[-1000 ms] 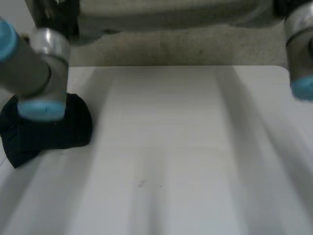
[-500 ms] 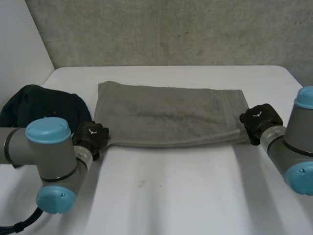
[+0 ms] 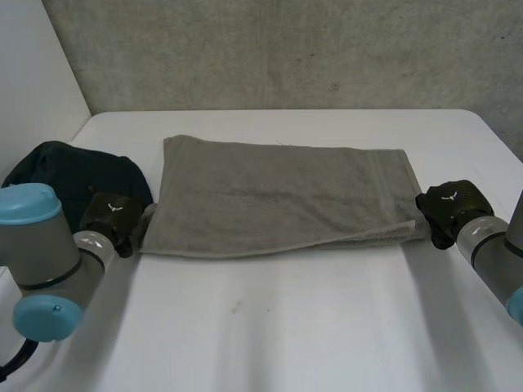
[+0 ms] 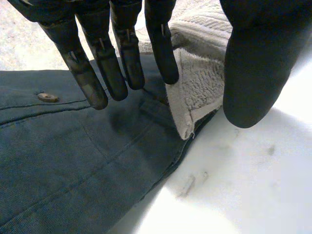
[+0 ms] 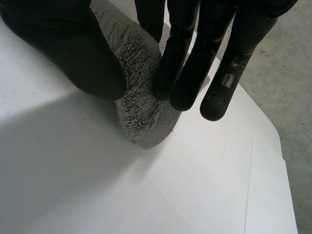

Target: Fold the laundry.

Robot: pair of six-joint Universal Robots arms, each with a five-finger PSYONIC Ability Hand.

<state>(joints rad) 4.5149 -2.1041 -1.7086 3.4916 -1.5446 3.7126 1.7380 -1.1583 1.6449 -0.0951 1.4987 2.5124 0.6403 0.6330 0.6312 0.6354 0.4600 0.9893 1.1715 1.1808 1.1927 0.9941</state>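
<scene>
**Task status.** The grey towel lay flat on the white table, stretched lengthwise from one hand to the other. Two layers showed along the edge that ran between the hands, so we judged that it had been doubled once. Further folds to a compact stack were not yet made. A dark garment with a button lay heaped under and beside the left hand, and we judged it unfolded.

**Left hand.** The left hand was at the towel corner on its own side. Its wrist view showed that corner standing up between the fingers and the thumb, so we read it as a light pinch on the cloth. The fingertips hung just over the dark garment.

**Right hand.** The right hand clamped the opposite corner. A bunched tuft of terry was squeezed between its thumb and fingers, with the tuft's tip touching the table.

**Edges and clearance.**
- The table edge ran close beyond the right hand's fingertips, so we judged little margin for pulling further outward.
- On the left hand's side the garment crowded the corner and touched the towel there, so we saw a risk of snagging it.
- Bare table lay between the hands and the robot, and we judged it ample room for a fold.
</scene>
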